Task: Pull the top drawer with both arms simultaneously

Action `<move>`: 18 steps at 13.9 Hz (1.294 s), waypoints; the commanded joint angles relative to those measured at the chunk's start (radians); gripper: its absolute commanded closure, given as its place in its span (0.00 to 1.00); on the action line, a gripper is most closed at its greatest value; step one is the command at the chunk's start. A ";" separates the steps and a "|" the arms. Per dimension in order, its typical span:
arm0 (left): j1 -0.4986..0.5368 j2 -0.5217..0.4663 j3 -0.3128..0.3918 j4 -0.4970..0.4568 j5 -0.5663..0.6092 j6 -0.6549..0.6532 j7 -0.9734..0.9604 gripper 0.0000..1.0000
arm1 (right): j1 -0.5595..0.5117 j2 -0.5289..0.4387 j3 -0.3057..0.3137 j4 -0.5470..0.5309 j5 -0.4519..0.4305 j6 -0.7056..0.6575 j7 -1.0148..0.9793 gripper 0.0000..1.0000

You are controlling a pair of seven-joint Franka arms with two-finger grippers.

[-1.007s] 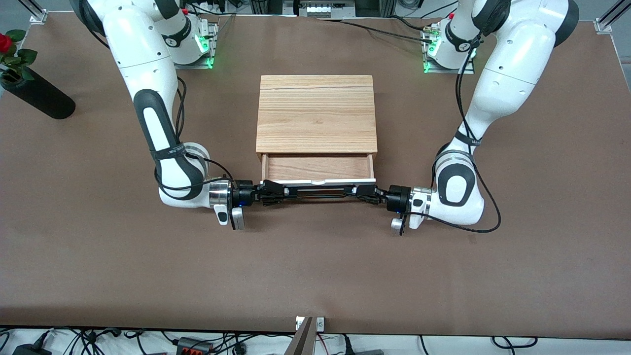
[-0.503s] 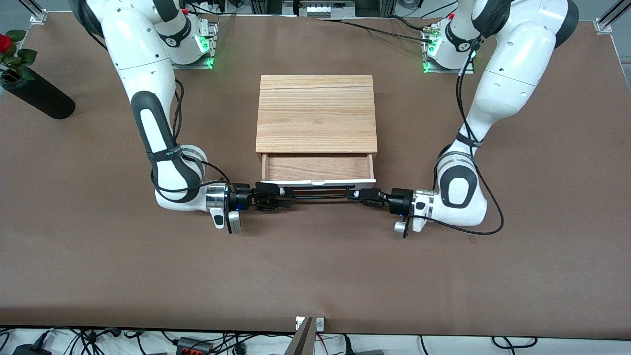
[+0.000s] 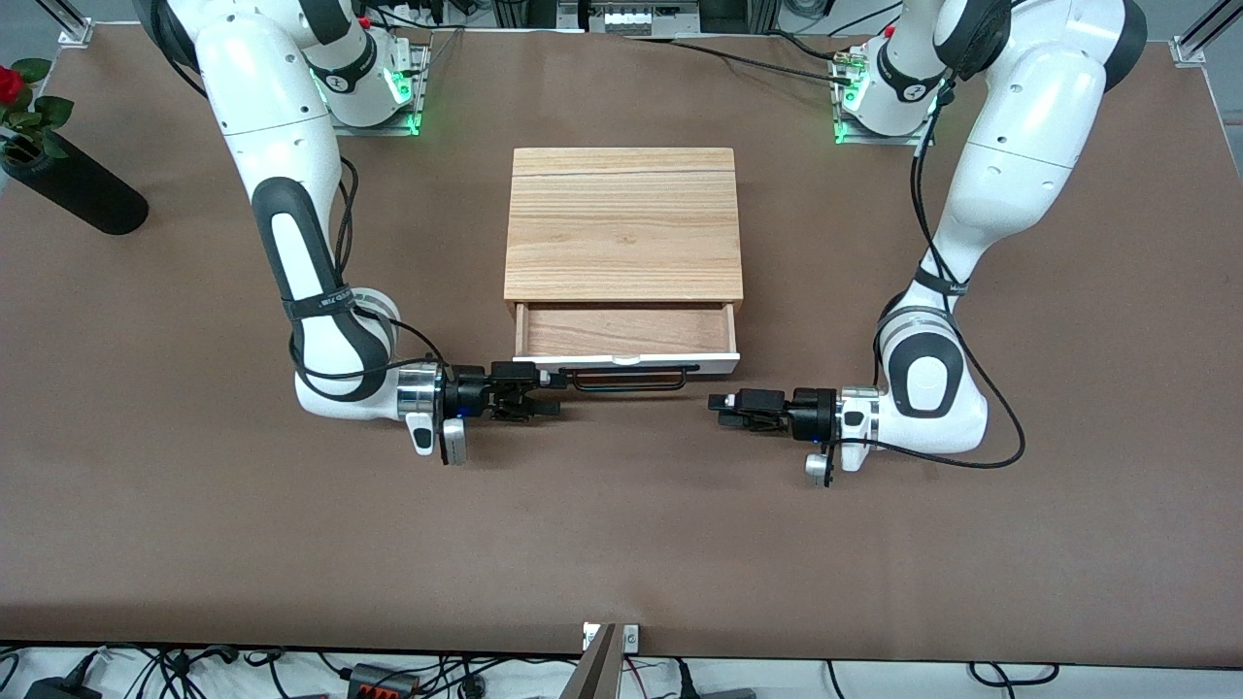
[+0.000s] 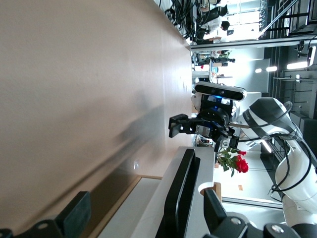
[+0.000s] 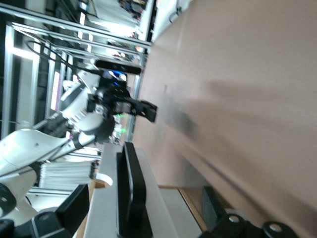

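The top drawer [image 3: 626, 332] stands partly pulled out of the wooden cabinet [image 3: 621, 223], showing its light wood inside. Its white front [image 3: 680, 360] carries the black bar handle [image 3: 631, 380]. My right gripper [image 3: 555, 396] is open and empty, well above the table at the handle's end toward the right arm. My left gripper [image 3: 717, 406] is open and empty, a little off the handle's other end. In the left wrist view the handle [image 4: 181, 193] lies ahead of my open left gripper [image 4: 143, 208]. In the right wrist view the handle [image 5: 130, 193] lies ahead of my open right gripper [image 5: 143, 201].
A black vase with a red rose [image 3: 68, 189] lies at the table's edge at the right arm's end. The lower white drawer front [image 4: 143, 203] shows under the top drawer. Bare brown table [image 3: 621, 544] spreads nearer to the front camera.
Both grippers have let go of the handle and drawn back from it toward their own ends of the table. The left gripper has withdrawn farther. The drawer has stayed partly open.
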 commanded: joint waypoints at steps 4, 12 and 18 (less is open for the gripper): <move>0.025 -0.041 0.040 0.106 0.217 -0.017 -0.120 0.00 | 0.003 -0.070 -0.079 0.143 -0.341 -0.011 0.300 0.00; 0.090 -0.297 0.048 0.112 0.920 -0.204 -0.191 0.00 | -0.004 -0.242 -0.194 0.154 -1.101 -0.196 0.444 0.00; 0.093 -0.391 0.051 0.297 1.274 -0.437 -0.199 0.00 | 0.005 -0.355 -0.272 0.158 -1.509 -0.394 0.456 0.00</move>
